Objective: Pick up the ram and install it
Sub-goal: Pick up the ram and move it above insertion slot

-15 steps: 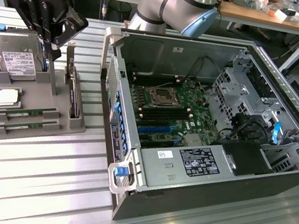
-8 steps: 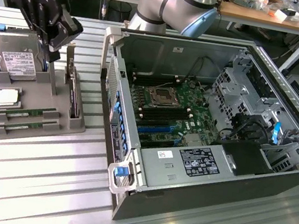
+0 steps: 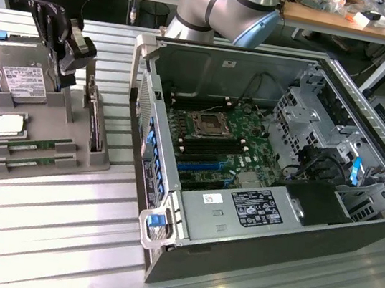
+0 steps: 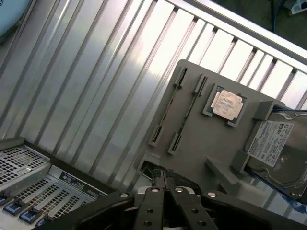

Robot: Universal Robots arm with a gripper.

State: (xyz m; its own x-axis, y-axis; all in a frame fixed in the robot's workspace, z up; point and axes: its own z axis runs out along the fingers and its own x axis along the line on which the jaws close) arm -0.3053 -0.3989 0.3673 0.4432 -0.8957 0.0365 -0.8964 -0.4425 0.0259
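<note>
We are seeing the claw (image 3: 64, 70) hanging over the grey tray (image 3: 0, 172) on the desk (image 3: 55, 239), its fingers pressed together and, as far as we can judge, gripping nothing. The ram (image 3: 32, 142) is sitting on edge in a tray slot below the claw, apart from its tips, with a second stick (image 3: 30, 160) just beside it. We are reading that seating as offering a thin top edge for pinching. The computer case (image 3: 255, 258) is lying open beside the claw, so its motherboard (image 3: 215, 136) is facing up. The wrist view is giving us the closed tips, while the exterior view is giving us the board's slots.
</note>
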